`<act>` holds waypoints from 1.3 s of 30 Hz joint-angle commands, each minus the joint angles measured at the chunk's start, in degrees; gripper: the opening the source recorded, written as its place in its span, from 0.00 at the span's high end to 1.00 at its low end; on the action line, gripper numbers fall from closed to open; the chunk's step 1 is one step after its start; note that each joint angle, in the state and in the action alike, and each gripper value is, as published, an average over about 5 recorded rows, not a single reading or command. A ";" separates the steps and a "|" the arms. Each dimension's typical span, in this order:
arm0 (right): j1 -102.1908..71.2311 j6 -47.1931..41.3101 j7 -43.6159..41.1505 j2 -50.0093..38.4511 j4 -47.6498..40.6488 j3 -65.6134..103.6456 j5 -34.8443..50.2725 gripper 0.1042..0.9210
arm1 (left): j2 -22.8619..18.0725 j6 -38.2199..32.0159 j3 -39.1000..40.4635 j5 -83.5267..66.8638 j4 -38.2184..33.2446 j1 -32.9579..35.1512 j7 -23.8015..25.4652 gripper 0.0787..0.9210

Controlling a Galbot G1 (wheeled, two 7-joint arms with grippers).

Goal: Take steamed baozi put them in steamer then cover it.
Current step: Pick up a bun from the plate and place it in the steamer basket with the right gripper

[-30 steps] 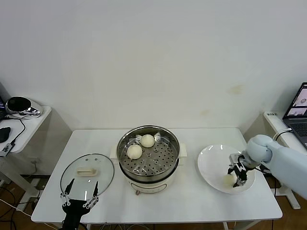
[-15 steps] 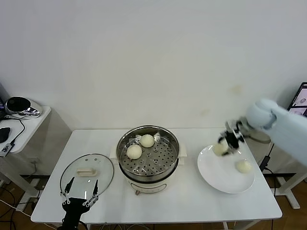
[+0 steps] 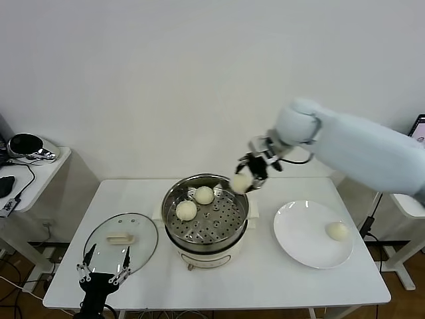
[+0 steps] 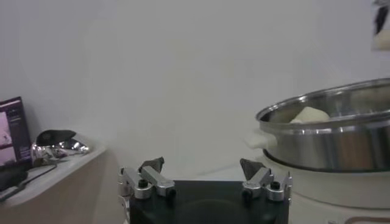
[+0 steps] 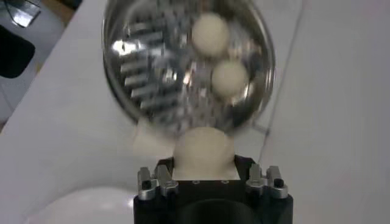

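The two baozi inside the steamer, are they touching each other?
Apart. The head view shows perforated tray between one baozi and the other in the steamer.

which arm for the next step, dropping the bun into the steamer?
Right. The right gripper already holds a baozi above the steamer rim. The left gripper sits open and empty near the glass lid.

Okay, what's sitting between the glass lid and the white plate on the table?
In the head view, the steamer stands between the glass lid and the white plate, with bare tabletop either side.
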 commanded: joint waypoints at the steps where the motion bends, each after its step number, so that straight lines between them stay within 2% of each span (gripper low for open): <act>1: 1.62 12.05 2.64 13.60 -2.12 -7.01 -1.32 0.35 | -0.15 -0.01 -0.60 -0.18 -0.23 0.00 -0.04 0.12; 15: -1.66 24.97 1.29 15.10 -1.43 -10.37 -14.55 0.34 | -0.51 -0.04 -0.79 -0.49 -0.02 -0.36 -0.10 0.12; 26: -3.73 28.15 1.47 15.01 -1.68 -10.60 -17.66 0.33 | -0.77 -0.16 -0.65 -0.38 0.17 -0.31 -0.17 0.12; 29: -3.98 28.82 1.76 14.93 -1.78 -10.55 -17.92 0.28 | -0.82 -0.21 -0.62 -0.36 0.28 -0.34 -0.20 0.12; 34: -1.68 29.24 1.81 14.00 -1.25 -9.82 -16.54 0.15 | -0.85 -0.19 -0.56 -0.35 0.20 -0.48 -0.18 0.12; 39: 3.13 26.74 0.15 10.70 -0.68 -7.44 -13.24 0.12 | -0.78 -0.20 -0.50 -0.36 0.27 -0.64 -0.16 0.12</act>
